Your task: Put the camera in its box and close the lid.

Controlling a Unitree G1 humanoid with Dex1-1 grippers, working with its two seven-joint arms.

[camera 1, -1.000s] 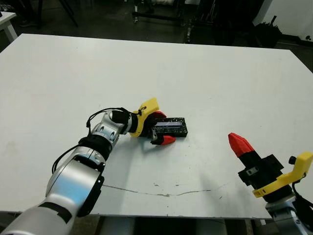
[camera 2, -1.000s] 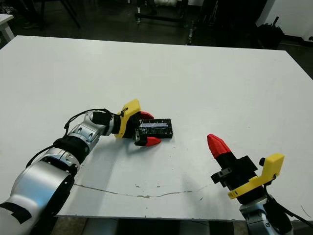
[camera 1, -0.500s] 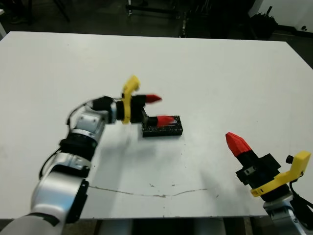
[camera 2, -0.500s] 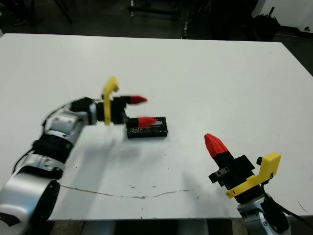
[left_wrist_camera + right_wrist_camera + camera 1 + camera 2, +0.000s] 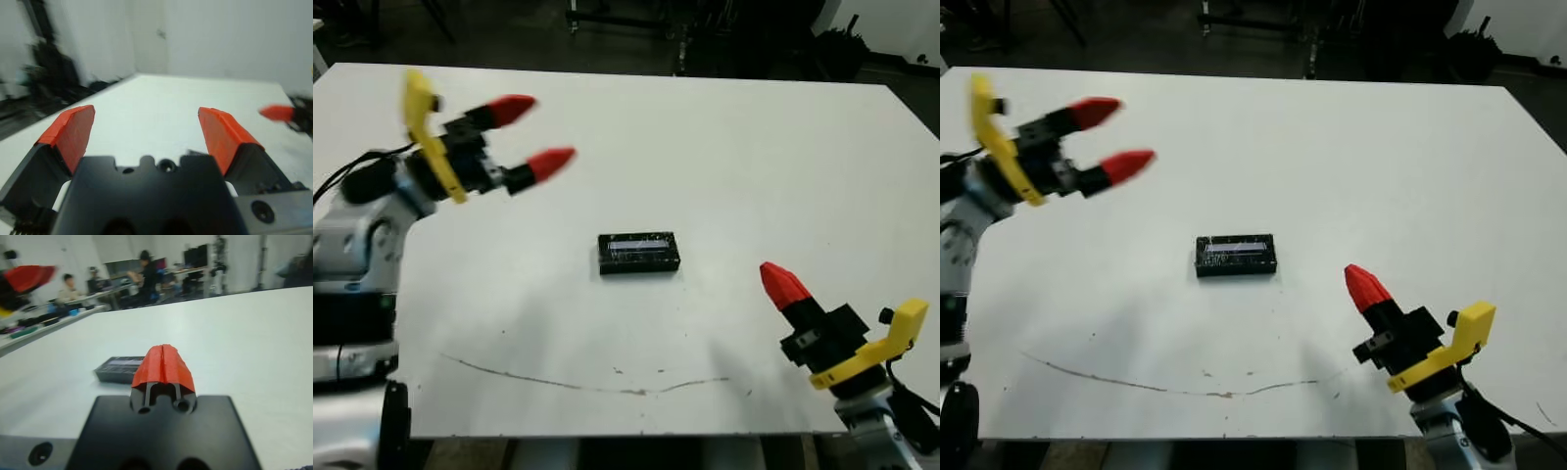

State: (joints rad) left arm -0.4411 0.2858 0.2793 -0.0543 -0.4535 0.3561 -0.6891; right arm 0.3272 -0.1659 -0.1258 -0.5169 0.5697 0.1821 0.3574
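Only the right wrist view shows people seated at desks beyond the table (image 5: pixel 724 127). The left tool (image 5: pixel 530 133) hangs spread wide and empty above the table at ten o'clock. The right tool (image 5: pixel 785 287), fingers pressed together, holds nothing at four o'clock. Between them, near the centre, lies the closed box (image 5: pixel 639 253), touched by neither.

Glossy black lid (image 5: pixel 639 253) on white table (image 5: pixel 754 166); pincer fingertips (image 5: pixel 551 162) red.

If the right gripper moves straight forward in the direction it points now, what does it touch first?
Probably nothing: the right gripper, fingers together, would pass above and to the right of the closed box lying on the table.
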